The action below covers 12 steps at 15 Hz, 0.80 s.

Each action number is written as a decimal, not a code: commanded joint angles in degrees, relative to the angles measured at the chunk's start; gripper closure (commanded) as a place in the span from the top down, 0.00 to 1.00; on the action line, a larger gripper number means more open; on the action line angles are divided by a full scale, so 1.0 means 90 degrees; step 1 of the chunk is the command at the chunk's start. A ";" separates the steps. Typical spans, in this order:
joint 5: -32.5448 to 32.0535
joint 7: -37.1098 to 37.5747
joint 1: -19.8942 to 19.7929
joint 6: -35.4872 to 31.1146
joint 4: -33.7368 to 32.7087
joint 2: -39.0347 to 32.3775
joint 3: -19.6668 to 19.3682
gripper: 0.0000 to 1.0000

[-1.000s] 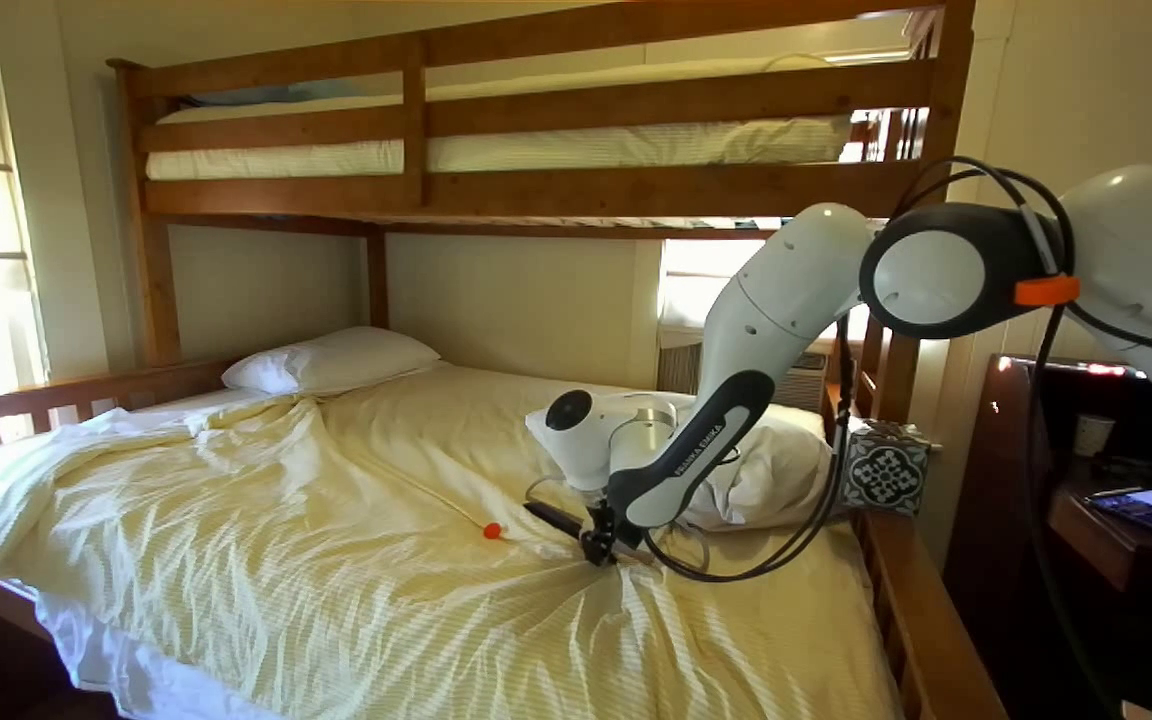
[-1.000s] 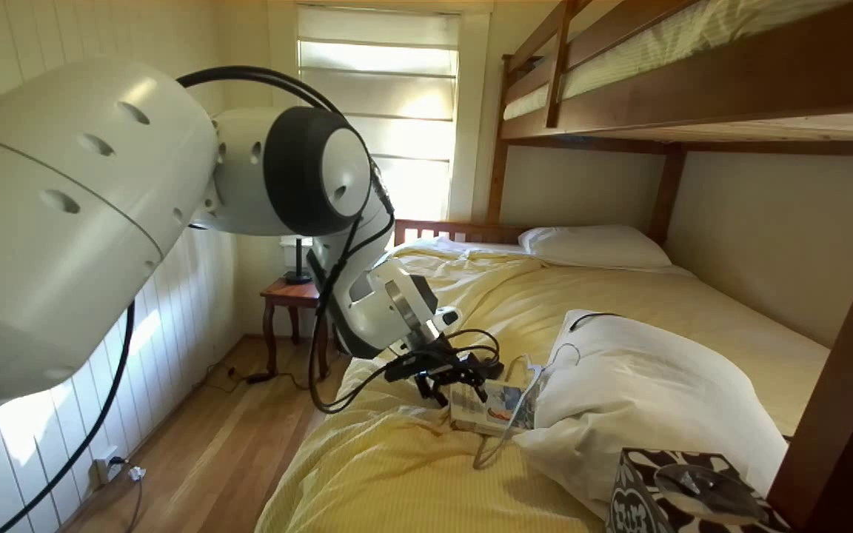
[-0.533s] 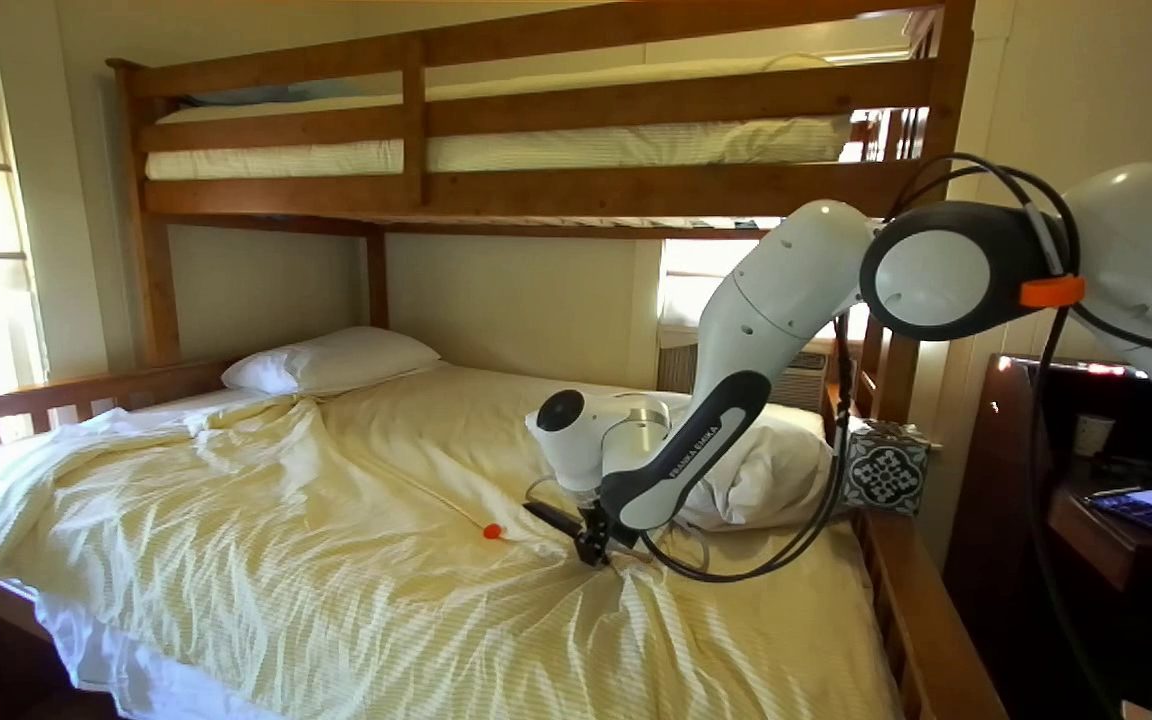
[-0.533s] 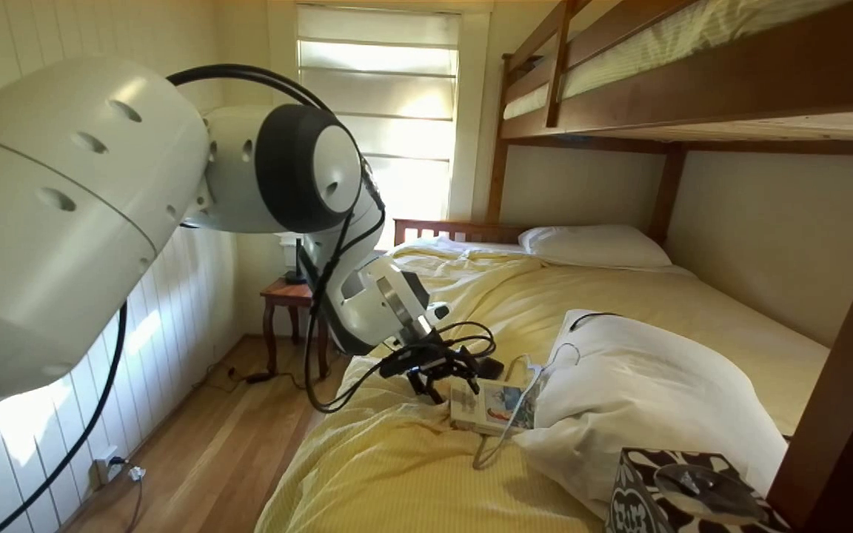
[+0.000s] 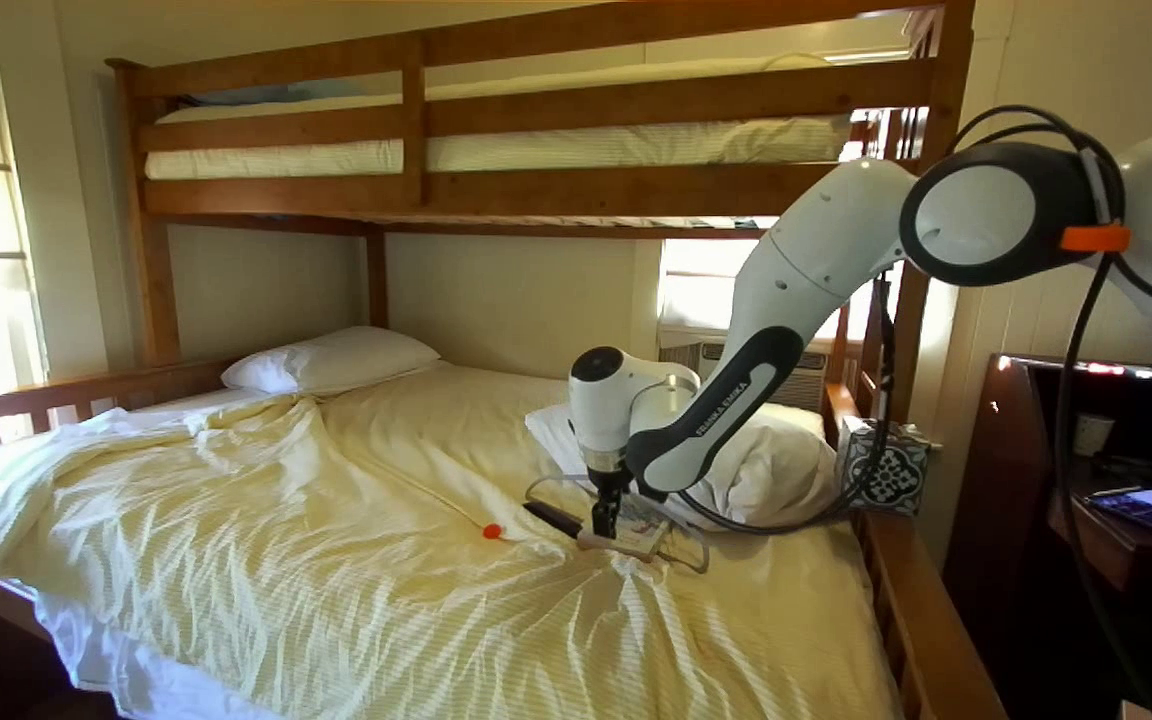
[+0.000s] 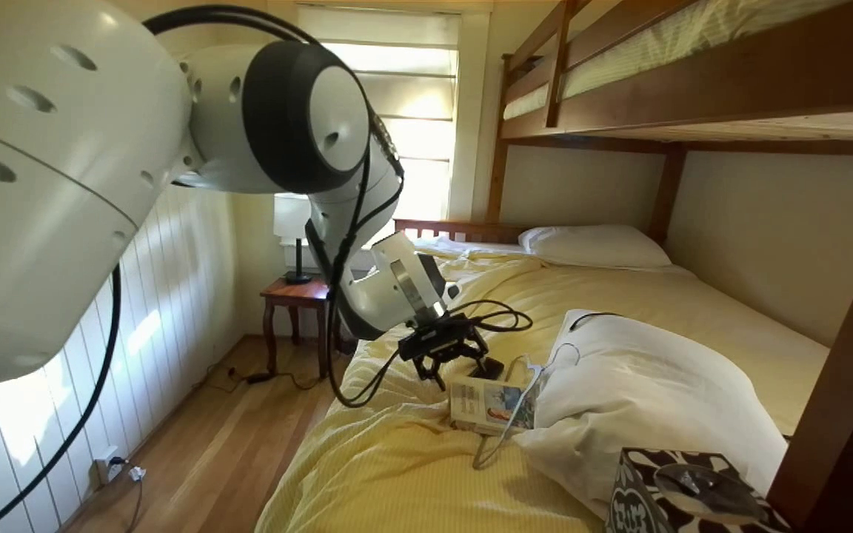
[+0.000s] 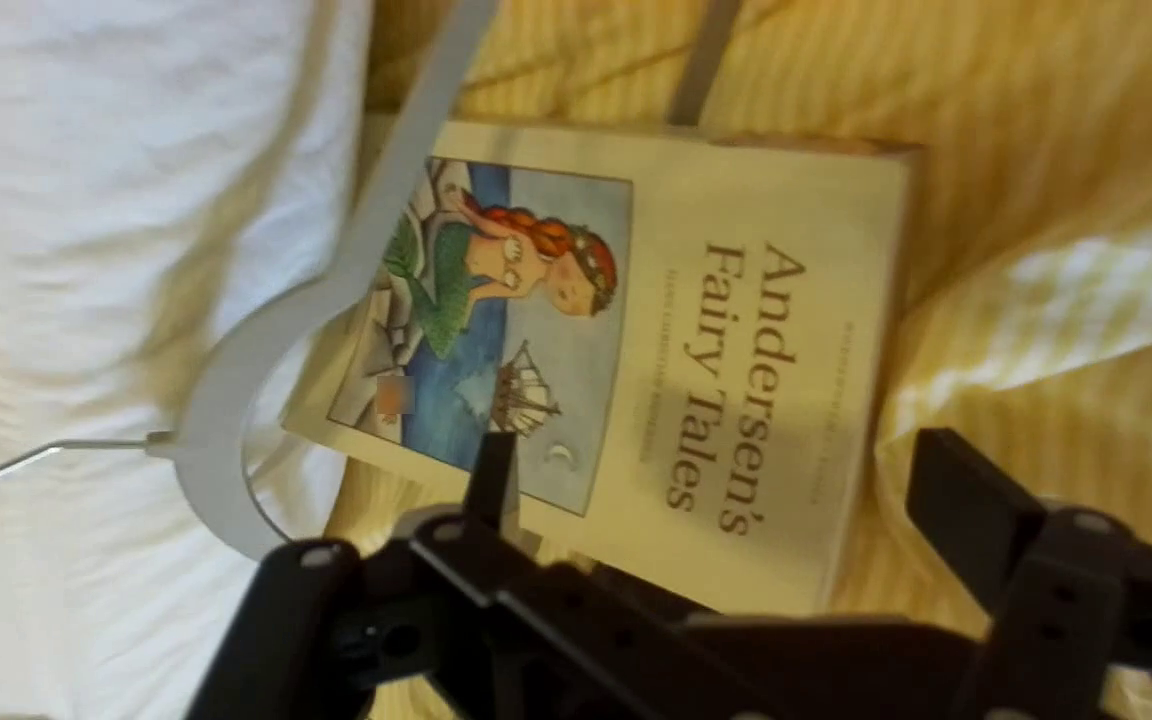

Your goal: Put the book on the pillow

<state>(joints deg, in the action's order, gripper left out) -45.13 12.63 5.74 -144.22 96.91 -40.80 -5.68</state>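
While the book point(image 7: 646, 370) is lying off the pillow point(image 6: 649, 392), the gripper point(image 7: 721, 475) is holding nothing

Cover up, Andersen's Fairy Tales is resting flat on the yellow bedspread point(image 6: 397, 474), just beside the pillow; can't tell whether edges are touching. A pale hanger point(image 7: 221, 400) is crossing the cover's pillow-side end, its hook reaching over the pillow. A bar point(image 7: 708, 60), seemingly the hanger's, is disappearing at the book's edge, likely running underneath; lifting may be dragging the hanger along.

Off the pillow's edge, above the book, the jaws are standing wide apart, clamping nothing, presumably for straddling the book before a grasp. Transfer not done. The pillow is bulging, so its slope is probably inviting a slide.

Farther out: a dark flat object point(image 5: 551, 518), identity unclear, is lying near the pillow. A patterned box point(image 6: 637, 496) is standing close by it. A flatter pillow point(image 5: 331, 362) is lying well apart, probably no target.
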 commanded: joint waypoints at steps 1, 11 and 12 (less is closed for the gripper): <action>0.0197 -0.0901 -0.0230 0.0124 0.0682 0.0554 0.0081 1.00; 0.0222 0.0115 0.0109 0.0497 0.1060 0.0580 -0.0052 1.00; 0.0226 0.0332 0.0117 0.0550 0.1032 0.0579 -0.0084 1.00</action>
<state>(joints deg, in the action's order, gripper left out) -45.03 11.57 5.88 -141.11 105.35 -36.80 -5.33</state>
